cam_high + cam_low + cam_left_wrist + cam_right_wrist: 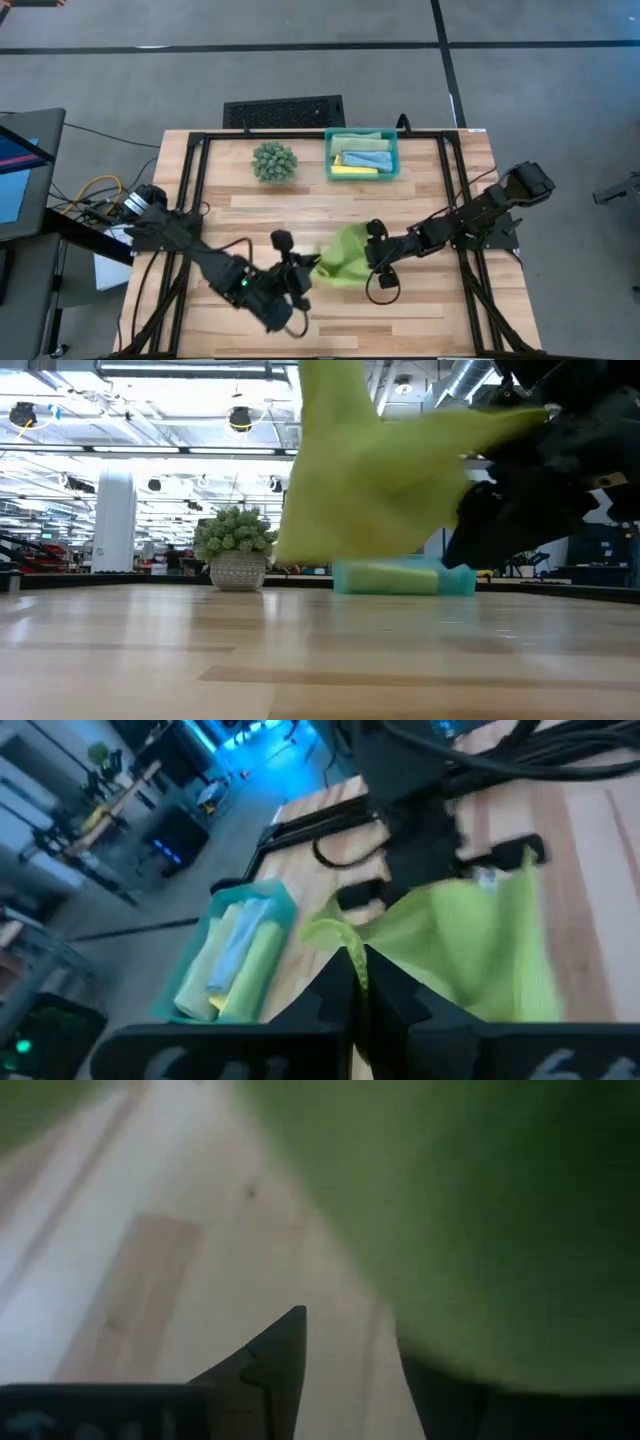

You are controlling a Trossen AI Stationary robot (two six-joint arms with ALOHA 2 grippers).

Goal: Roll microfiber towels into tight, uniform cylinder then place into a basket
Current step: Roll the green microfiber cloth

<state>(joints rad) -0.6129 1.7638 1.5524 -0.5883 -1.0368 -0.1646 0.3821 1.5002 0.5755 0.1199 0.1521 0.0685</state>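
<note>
A: So, the left gripper [357, 982] has its fingers pressed together, pinching an edge of the lime green towel [345, 256]. The cloth hangs off the bench [420, 320], held by the left arm alone near the middle.

B: And the right gripper [376, 250]?

A: It sits at the towel's right edge, but its fingers are spread and not nipping the cloth; its own camera shows bare table between them.

B: Where are the other towels?

A: Three lie in the basket [391, 160] at the far side: a sage green towel [362, 139], a light blue towel [366, 158] and a yellow towel [355, 171]. The plant ball [274, 160] stands left of it.

B: What might go wrong?

A: With the right side free, the cloth could swing from one corner and bunch, so any roll would come out loose and uneven. Pulling too hard could slip it from the left pinch.

B: Anything unclear?

A: From bench height the towel hides little of the basket, but whether the stored towels are tightly rolled is hard to make out.
</note>
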